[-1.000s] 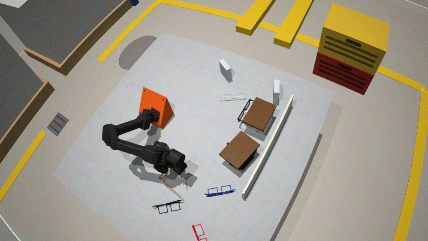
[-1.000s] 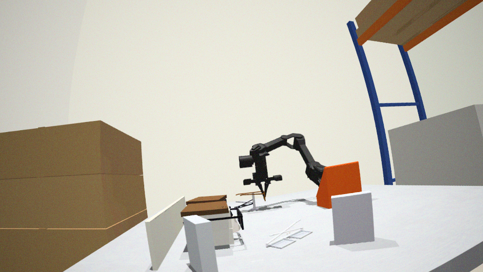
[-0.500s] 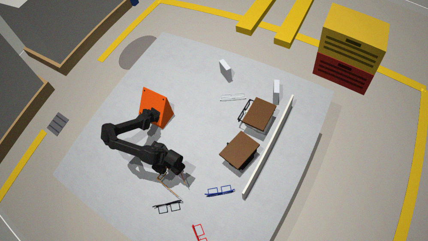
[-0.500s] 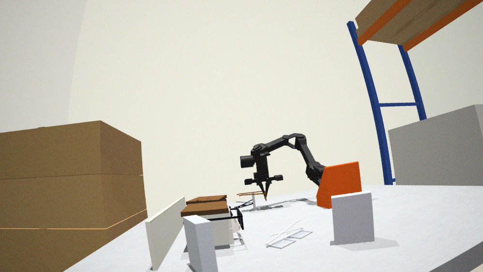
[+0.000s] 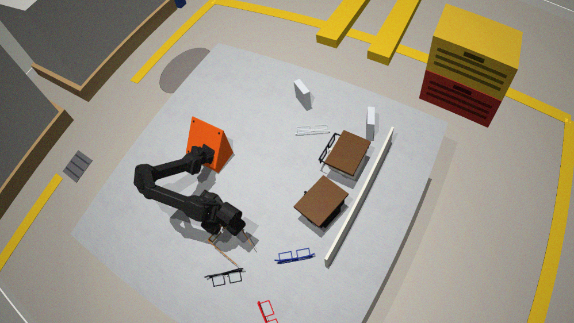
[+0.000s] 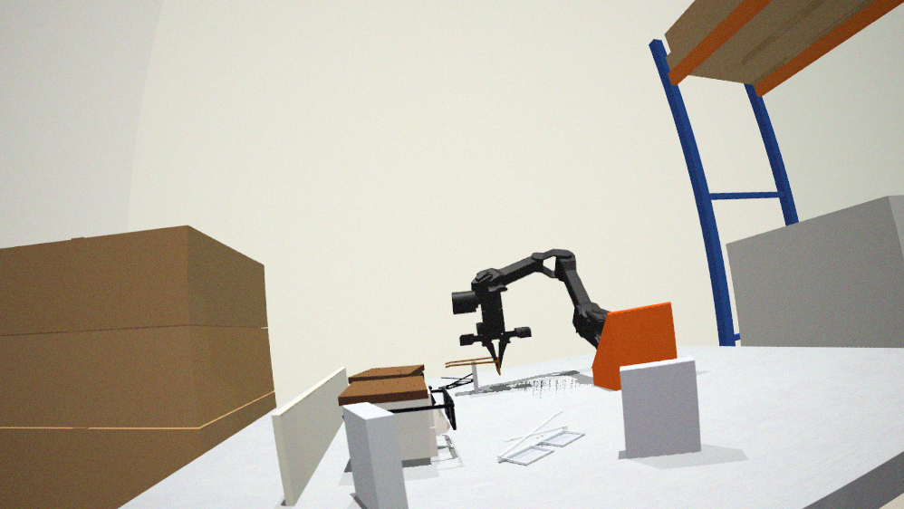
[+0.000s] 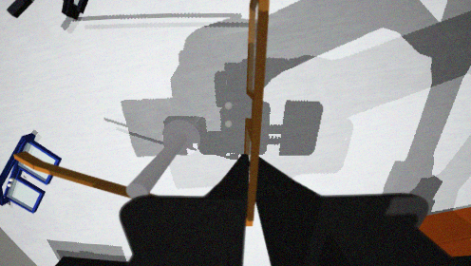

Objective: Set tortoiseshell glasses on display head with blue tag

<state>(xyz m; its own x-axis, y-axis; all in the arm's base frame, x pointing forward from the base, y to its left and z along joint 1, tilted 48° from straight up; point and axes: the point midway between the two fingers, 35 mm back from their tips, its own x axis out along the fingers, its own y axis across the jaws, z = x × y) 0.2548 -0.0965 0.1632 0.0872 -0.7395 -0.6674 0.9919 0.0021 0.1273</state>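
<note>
My gripper (image 6: 499,370) (image 7: 248,160) is shut on the tortoiseshell glasses (image 6: 471,362) (image 7: 258,85) (image 5: 225,253) and holds them above the table. The front frame runs up between the fingertips in the wrist view; the open temples point away from the arm's base. Two display heads stand right of the gripper in the top view, each under a brown top: a nearer one (image 5: 321,200) and a farther one (image 5: 347,152) (image 6: 382,389). Black glasses (image 5: 321,161) (image 6: 453,410) sit on the farther head. I cannot see a blue tag. The arm hides the fingertips in the top view.
A slim pale post (image 6: 476,377) (image 7: 161,161) stands by the held glasses. Blue glasses (image 5: 295,258) (image 7: 10,168), black glasses (image 5: 230,272), red glasses (image 5: 263,311) and white glasses (image 5: 312,130) (image 6: 530,435) lie around. A long barrier (image 5: 359,196) (image 6: 310,436) stands behind the heads.
</note>
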